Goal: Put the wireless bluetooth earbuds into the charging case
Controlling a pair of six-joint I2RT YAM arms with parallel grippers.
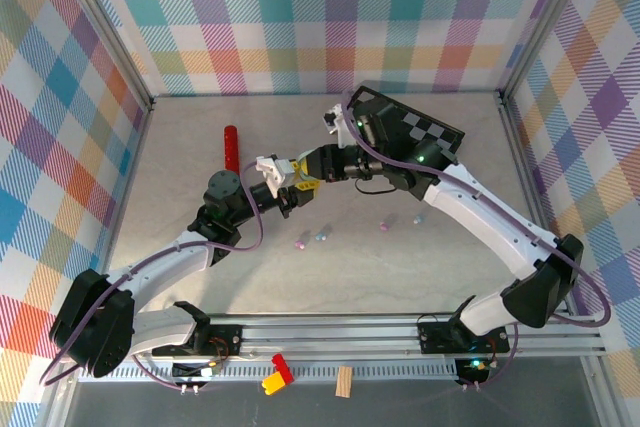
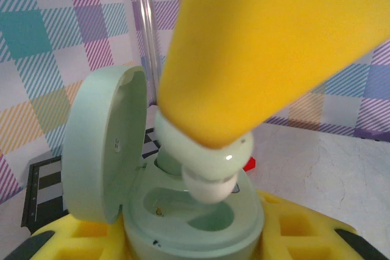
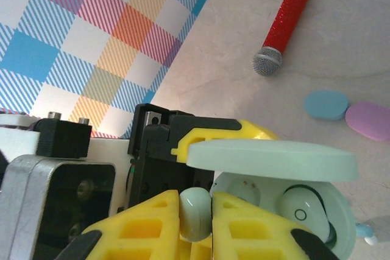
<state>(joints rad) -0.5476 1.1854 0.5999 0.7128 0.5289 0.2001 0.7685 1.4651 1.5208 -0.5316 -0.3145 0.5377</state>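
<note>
The mint charging case [image 2: 195, 226] stands open, its lid [image 2: 103, 150] swung up on the left, and my left gripper [image 2: 195, 238] is shut on its base with a yellow finger [image 2: 317, 229] on each side. My right gripper [image 3: 195, 217] is shut on a mint earbud [image 3: 195, 214]. In the left wrist view that earbud [image 2: 210, 165] hangs white tip down, just above the case's empty socket [image 2: 201, 211]. Another earbud [image 3: 301, 211] sits seated in the case under the lid [image 3: 271, 159]. Both grippers are above mid-table, the right gripper just over the case that the left gripper [image 1: 283, 185] holds.
A red glitter microphone [image 1: 231, 145] lies at the back left. Small pastel pieces lie on the table near the arms: a pink piece [image 1: 300, 242], a pale blue piece [image 1: 322, 235] and another pink piece [image 1: 385, 225]. A checkered board [image 1: 430, 132] sits at the back right. Plaid walls enclose the table.
</note>
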